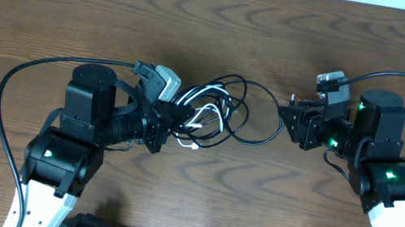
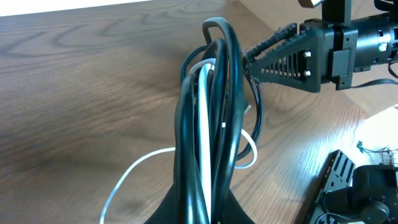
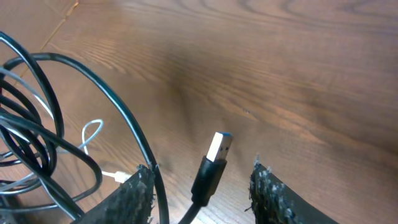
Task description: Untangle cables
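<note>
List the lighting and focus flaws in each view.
Overhead: even light, sharp, only faint shadows on the table. Left wrist: the cables fill the close foreground, slightly soft near the bottom edge, and a pale washed-out patch sits at the right edge. Right wrist: the plug is fairly sharp, the right gripper's fingers blur, and a dark shadow crosses the wood.

In the left wrist view the cables (image 2: 211, 124) run off the lower edge where the left tool (image 2: 200, 214) holds them (the grip itself cropped), and the right wrist view cuts their loops at left, the cord of the plug (image 3: 219, 148) at bottom.
</note>
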Robot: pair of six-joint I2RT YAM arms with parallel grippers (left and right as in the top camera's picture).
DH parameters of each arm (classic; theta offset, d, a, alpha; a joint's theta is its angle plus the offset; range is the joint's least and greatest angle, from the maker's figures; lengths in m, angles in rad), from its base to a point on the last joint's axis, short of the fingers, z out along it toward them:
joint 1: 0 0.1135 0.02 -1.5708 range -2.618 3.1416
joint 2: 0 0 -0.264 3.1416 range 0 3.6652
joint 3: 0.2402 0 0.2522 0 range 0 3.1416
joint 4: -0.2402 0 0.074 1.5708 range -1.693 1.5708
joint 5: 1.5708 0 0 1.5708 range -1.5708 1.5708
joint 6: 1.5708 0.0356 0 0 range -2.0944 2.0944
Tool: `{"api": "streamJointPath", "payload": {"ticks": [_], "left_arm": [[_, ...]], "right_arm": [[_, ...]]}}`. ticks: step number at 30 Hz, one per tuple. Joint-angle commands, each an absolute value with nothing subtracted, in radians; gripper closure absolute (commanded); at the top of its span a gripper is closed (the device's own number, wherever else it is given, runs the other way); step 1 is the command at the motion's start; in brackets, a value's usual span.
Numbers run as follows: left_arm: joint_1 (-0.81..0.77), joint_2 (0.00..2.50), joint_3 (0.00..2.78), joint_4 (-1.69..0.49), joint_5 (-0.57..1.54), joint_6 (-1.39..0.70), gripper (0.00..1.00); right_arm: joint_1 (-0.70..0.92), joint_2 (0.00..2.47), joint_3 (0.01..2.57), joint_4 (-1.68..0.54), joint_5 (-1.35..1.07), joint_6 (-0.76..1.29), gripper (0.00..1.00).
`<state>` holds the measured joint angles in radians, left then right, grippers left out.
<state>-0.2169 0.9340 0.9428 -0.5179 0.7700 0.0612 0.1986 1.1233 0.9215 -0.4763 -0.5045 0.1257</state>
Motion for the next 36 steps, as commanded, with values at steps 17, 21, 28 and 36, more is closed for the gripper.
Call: {"api": "streamJointPath", "payload": {"ticks": [17, 21, 28, 36], "left_arm": [[-0.215, 0.926, 0.949, -0.510, 0.803, 0.078, 0.92], [-0.215, 0.926, 0.949, -0.510, 0.804, 0.078, 0.92], [-0.215, 0.926, 0.949, -0.511, 0.805, 0.066, 0.92], [-0.215, 0.926, 0.949, -0.511, 0.804, 0.066, 0.92]], "right_arm": [[0.198, 1.188, 0.934, -0.468, -0.487, 0.321, 0.66], [0.206, 1.192, 0.934, -0.469, -0.501, 0.321, 0.63], [0.231, 1.203, 0.934, -0.467, -0.500, 0.321, 0.79], [0.231, 1.206, 0.934, -0.467, -0.501, 0.321, 0.99]]}}
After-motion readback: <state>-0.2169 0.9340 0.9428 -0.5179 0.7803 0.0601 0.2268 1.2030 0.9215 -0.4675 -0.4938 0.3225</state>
